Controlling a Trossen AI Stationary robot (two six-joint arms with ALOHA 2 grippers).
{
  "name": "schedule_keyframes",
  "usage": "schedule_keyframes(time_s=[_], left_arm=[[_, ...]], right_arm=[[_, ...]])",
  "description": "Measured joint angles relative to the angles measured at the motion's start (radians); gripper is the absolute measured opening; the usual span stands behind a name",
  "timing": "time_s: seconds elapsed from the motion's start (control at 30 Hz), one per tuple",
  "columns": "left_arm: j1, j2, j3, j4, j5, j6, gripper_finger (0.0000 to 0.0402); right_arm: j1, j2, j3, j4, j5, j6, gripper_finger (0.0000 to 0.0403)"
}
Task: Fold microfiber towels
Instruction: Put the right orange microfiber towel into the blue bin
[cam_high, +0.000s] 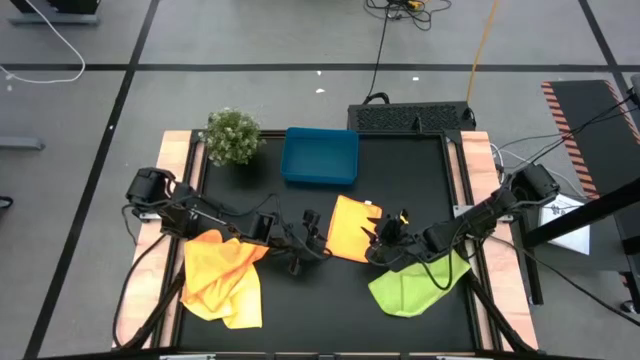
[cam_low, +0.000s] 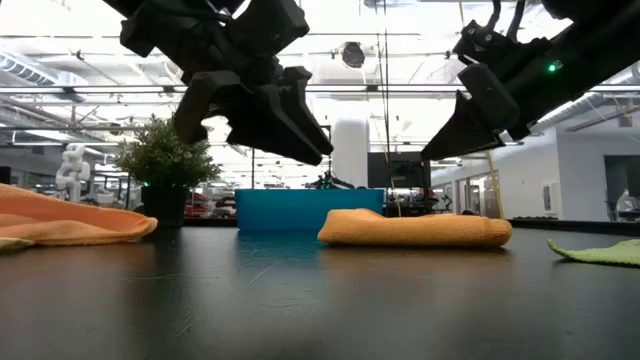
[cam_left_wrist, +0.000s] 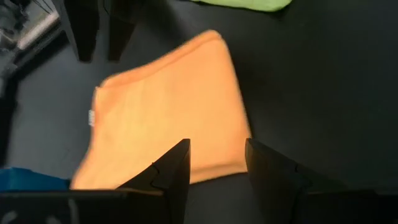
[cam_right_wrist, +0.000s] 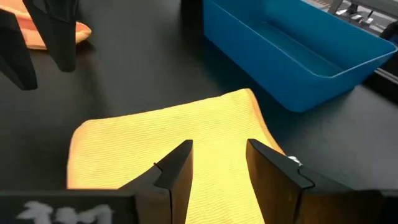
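A folded orange-yellow microfiber towel (cam_high: 352, 228) lies flat on the black table, near the middle (cam_low: 415, 230). My left gripper (cam_high: 316, 240) hangs just left of it, open, above the table (cam_left_wrist: 217, 144). My right gripper (cam_high: 384, 233) hangs over the towel's right edge, also open and raised clear of it (cam_right_wrist: 219, 144). A loose heap of yellow and orange towels (cam_high: 222, 278) lies at the near left. A crumpled lime green towel (cam_high: 418, 282) lies at the near right, under my right arm.
A blue tray (cam_high: 320, 156) stands behind the folded towel, toward the far edge. A small green plant (cam_high: 231, 135) stands to the tray's left. Bare black table surface (cam_high: 410, 180) lies at the far right and along the near edge between the two towel heaps.
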Motion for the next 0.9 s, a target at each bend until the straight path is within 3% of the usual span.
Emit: schedule_keyframes(time_s=[0.43,0.9], left_arm=[[-0.027,0.001,0.000,-0.001,0.016,-0.115,0.0157],[-0.073,0.054,0.001,0.051,-0.012,-0.109,0.0157]], right_arm=[[0.028,0.000,0.000,0.028,0.000,0.009,0.0141],[0.028,0.000,0.000,0.048,-0.025,-0.020,0.0141]])
